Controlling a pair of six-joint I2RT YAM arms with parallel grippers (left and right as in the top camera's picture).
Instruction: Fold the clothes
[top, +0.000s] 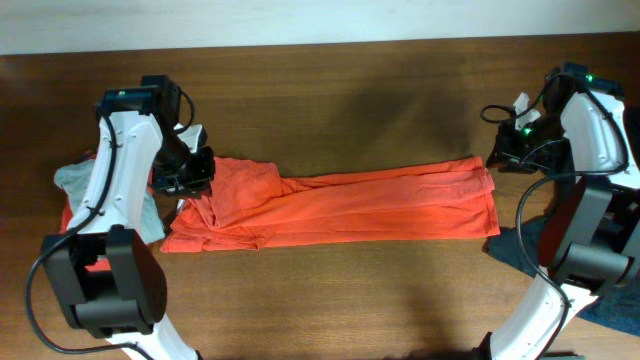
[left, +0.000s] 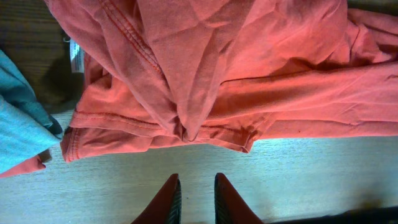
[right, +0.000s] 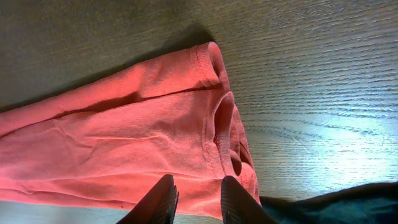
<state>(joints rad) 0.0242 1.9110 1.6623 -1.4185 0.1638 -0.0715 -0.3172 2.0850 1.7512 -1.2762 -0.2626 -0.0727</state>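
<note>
My left gripper (left: 196, 182) stands slightly parted, holding nothing; the red-orange T-shirt (left: 249, 74) lies bunched just ahead of its tips, with a grey garment (left: 18, 124) off to their left. My right gripper (right: 198, 183) is parted too, its tips over the T-shirt's folded end, a dark garment (right: 336, 208) to their right

T-shirt (top: 340, 205): bright red-orange, plain on the side showing; hems stitched in the same colour;
Sewn-in label (left: 76, 57): white;
Left garment (top: 78, 178): pale grey-blue;
Right garment (right: 339, 202): dark navy;
Table (top: 330, 90): mid-brown wood, fine straight grain;
Arms (top: 120, 170): white shells, black joints
</note>
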